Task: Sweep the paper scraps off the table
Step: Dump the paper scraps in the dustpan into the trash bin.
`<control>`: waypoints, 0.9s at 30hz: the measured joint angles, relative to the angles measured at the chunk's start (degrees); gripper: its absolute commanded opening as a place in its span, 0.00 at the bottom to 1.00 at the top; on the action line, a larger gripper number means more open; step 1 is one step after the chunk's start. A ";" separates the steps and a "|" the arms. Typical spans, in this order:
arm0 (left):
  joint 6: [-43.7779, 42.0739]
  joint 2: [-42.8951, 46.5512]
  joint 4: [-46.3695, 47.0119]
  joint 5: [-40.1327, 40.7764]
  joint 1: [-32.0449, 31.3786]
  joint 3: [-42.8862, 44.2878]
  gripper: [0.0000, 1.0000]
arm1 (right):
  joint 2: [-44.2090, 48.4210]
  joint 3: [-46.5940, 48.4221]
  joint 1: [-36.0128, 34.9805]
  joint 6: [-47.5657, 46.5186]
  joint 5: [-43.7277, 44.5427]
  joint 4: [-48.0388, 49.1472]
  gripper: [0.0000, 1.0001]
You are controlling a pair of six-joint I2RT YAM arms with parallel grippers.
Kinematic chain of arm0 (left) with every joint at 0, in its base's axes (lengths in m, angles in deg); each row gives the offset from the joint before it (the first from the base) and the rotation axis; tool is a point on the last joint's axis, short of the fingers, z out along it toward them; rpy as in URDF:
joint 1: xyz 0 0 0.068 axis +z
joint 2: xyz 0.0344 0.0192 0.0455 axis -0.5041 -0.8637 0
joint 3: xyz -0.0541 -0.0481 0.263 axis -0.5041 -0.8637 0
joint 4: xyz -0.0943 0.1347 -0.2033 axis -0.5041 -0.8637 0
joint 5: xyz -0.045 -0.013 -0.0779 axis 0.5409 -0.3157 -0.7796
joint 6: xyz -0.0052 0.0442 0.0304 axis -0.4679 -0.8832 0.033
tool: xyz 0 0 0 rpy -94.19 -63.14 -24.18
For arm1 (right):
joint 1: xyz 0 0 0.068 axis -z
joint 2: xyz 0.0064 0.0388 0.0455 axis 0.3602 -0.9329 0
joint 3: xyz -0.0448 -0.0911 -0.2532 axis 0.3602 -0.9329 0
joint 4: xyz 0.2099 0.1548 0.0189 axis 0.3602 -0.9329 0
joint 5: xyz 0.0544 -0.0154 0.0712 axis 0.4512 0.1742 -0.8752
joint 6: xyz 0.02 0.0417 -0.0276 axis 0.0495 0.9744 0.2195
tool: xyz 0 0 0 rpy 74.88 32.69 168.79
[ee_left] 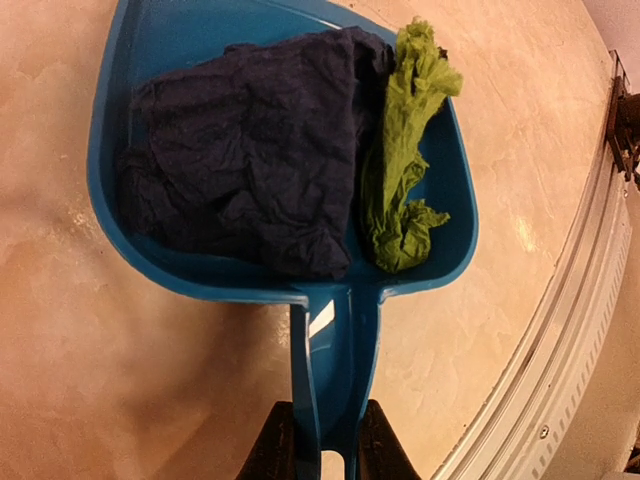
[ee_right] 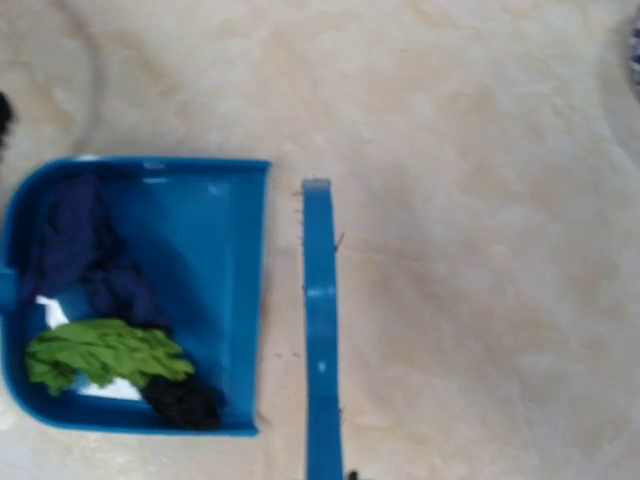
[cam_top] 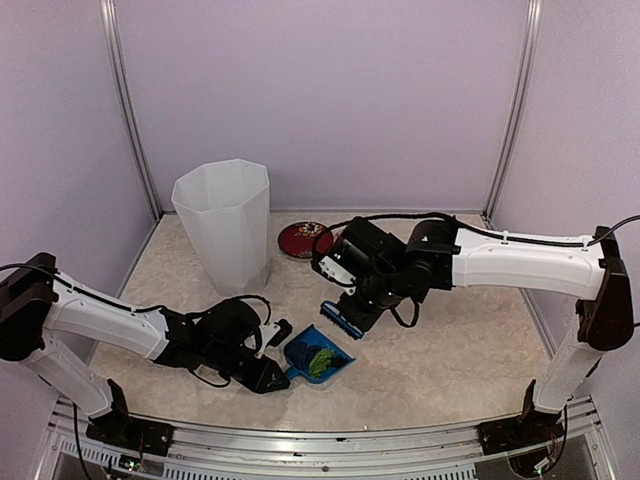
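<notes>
Holds the handle of the blue dustpan [ee_left: 180,40] in the left gripper [ee_left: 322,440], jaws drawn in narrow with a finger pressed on each side of it. Carries the blue brush [ee_right: 320,330] in the right gripper [cam_top: 352,300], jaws fully closed, brush head hanging just beside the pan's open mouth with a gap between. Finds the paper scraps [cam_top: 320,358] inside the pan: a large navy wad [ee_left: 250,150] filling the handle side of the tray, a green wad [ee_left: 400,170] pressed against its side, plus a black bit and slivers of white in the right wrist view. Shows no loose scrap on the table [cam_top: 450,350] in any view, though cannot vouch for patches hidden under the arms or behind the white bin [cam_top: 225,225]. Reads as gathering done, or nearly so. Leaves, by that judgement, only the emptying: raising the pan level, carrying it to the bin standing behind it, tipping the wads in. Leaves the red bowl [cam_top: 303,240] beside the bin out of it.
</notes>
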 measured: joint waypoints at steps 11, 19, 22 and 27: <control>0.44 5.11 -2.73 3.06 -0.07 1.57 0.00 | 7.15 -11.87 3.48 2.60 8.33 2.78 0.00; -0.09 8.92 -11.56 4.98 0.28 11.19 0.00 | 11.85 -20.41 8.24 4.50 11.43 5.92 0.00; -0.70 10.19 -15.43 5.42 1.46 15.45 0.00 | 13.75 -22.21 9.07 5.05 12.15 6.95 0.00; -2.01 11.91 -22.64 5.57 5.95 22.80 0.00 | 16.81 -23.69 10.03 5.46 12.63 8.24 0.00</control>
